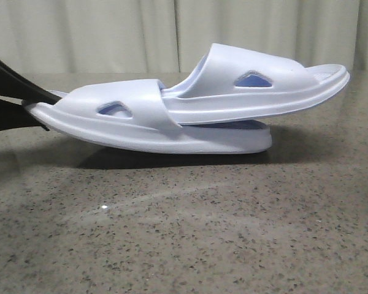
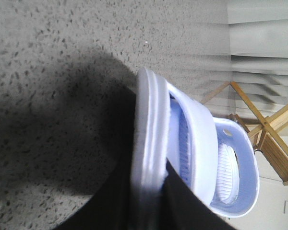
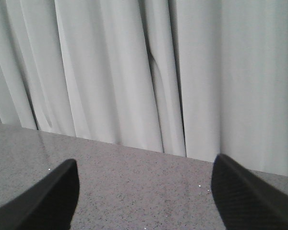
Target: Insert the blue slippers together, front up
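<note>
Two pale blue-white slippers lie nested on the speckled table (image 1: pixel 184 233). The lower slipper (image 1: pixel 141 131) has its strap at the left. The upper slipper (image 1: pixel 257 98) has one end pushed under that strap and its other end sticks out to the right. My left gripper (image 1: pixel 32 103) is shut on the lower slipper's left end, which sits slightly raised. In the left wrist view, the black fingers (image 2: pixel 192 206) clamp the sole rim (image 2: pixel 149 143), with the upper slipper (image 2: pixel 230 177) beyond. My right gripper (image 3: pixel 144 191) is open and empty over bare table. It is out of the front view.
A pale curtain (image 1: pixel 110 37) hangs behind the table's far edge. It also fills the back of the right wrist view (image 3: pixel 134 72). A wooden frame (image 2: pixel 269 129) stands beyond the table in the left wrist view. The slippers cast a dark shadow (image 1: pixel 110 159) on the table.
</note>
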`<move>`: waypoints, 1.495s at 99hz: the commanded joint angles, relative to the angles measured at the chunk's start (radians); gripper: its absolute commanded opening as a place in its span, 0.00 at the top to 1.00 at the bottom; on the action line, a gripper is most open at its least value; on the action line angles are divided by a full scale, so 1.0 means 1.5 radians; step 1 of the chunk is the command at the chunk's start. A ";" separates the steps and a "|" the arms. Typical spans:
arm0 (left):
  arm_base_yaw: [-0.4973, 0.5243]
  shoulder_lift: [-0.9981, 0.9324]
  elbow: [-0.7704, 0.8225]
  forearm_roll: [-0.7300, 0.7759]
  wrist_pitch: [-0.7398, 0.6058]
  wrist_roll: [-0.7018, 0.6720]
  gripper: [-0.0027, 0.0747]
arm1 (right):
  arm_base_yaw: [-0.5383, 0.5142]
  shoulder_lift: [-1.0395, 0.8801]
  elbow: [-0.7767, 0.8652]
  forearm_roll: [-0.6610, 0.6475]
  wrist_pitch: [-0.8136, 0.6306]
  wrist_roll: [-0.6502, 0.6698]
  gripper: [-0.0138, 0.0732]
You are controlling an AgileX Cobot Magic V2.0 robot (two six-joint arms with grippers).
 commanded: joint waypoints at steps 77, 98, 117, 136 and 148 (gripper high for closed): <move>-0.005 -0.016 -0.022 -0.082 -0.104 0.120 0.43 | 0.000 0.003 -0.021 0.000 -0.026 -0.010 0.26; -0.005 -0.042 -0.055 -0.082 -0.172 0.172 0.43 | 0.000 0.003 -0.021 -0.002 -0.026 -0.010 0.26; -0.005 -0.113 -0.089 -0.077 -0.263 0.262 0.43 | 0.000 0.005 -0.014 -0.040 -0.037 -0.010 0.26; -0.005 -0.218 -0.093 0.010 -0.385 0.348 0.43 | -0.040 0.005 0.045 -0.058 -0.103 -0.010 0.26; -0.005 -0.282 -0.093 0.106 -0.420 0.348 0.43 | -0.077 0.005 0.096 -0.058 -0.145 -0.010 0.26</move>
